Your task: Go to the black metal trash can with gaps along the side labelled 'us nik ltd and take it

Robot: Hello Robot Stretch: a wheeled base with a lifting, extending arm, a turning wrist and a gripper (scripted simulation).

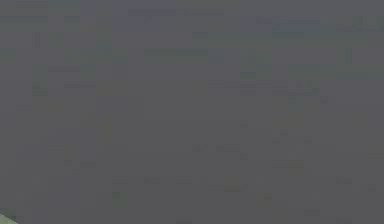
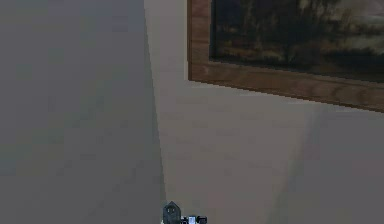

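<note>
In the forward view, a plain grey surface (image 1: 190, 110) is facing the robot. It is looking flat and smooth, and it is hard to tell what it is. It may be a wall. Down in the near left corner, a tiny pale green bit (image 1: 6, 218) is peeking in. It is cut off by the edge, so I cannot tell what it is.

In the arm side view, two walls are meeting at a corner (image 2: 155, 100). The left wall (image 2: 70, 110) is looking darker grey. The right wall (image 2: 240, 160) is looking lighter. High on the right wall, a big painting (image 2: 300, 30) is hanging in a brown wooden frame (image 2: 290, 82). The painting is dark and murky, and I cannot make out what it is showing. Its top and right side are being cut off by the edges.

At the near bottom edge, just right of the corner line, the claw (image 2: 172, 213) is poking up as a small dark shape. A small white square (image 2: 198, 219) is sitting just to its right. Most of the claw is cut off. I cannot tell if its fingers are apart or together, or if it is holding anything.

I cannot tell where the trash can is.
</note>
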